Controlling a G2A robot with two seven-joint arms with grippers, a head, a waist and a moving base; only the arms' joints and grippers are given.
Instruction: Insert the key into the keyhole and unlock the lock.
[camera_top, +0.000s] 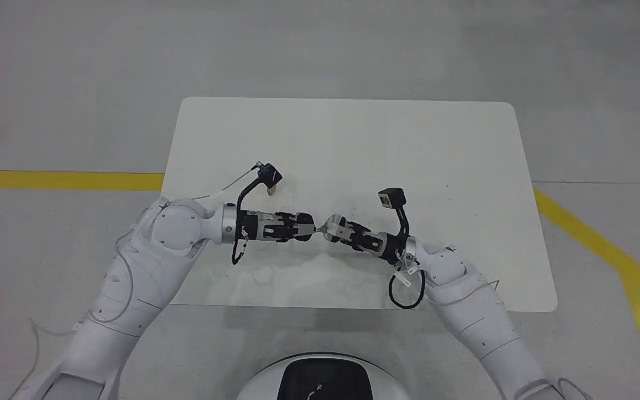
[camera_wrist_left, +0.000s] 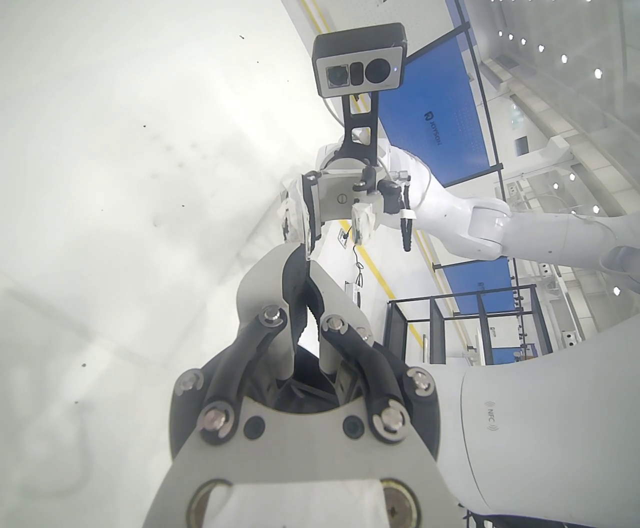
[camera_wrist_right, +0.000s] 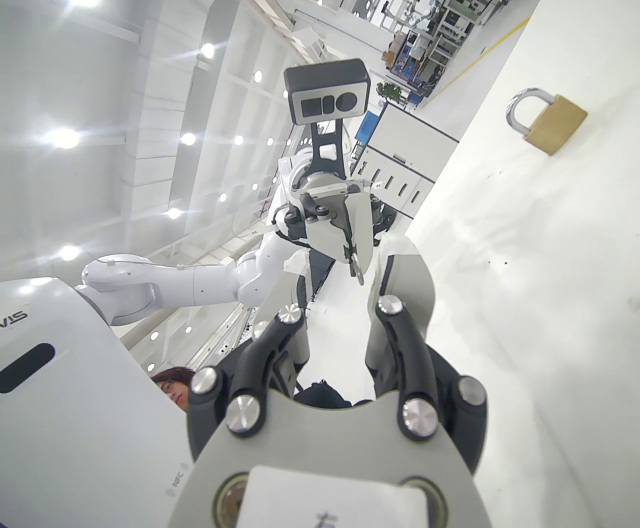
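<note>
While pinching the key (camera_wrist_right: 357, 269) between pressed-together fingers, hold left gripper (camera_wrist_left: 301, 260) steady, facing right gripper (camera_wrist_right: 350, 295), spread wide just beside it. Probably a handover: close squarely on the key's exposed end, release only once gripped firm, no twisting. From right wrist view: lock (camera_wrist_right: 550, 122) flat on table (camera_wrist_right: 525, 310), shackle shut, well apart from both. From top view: grippers tip to tip above the table's near half.

grey floor (camera_top: 100, 60), yellow line (camera_top: 70, 180), ceiling lights (camera_wrist_right: 62, 137)
</note>
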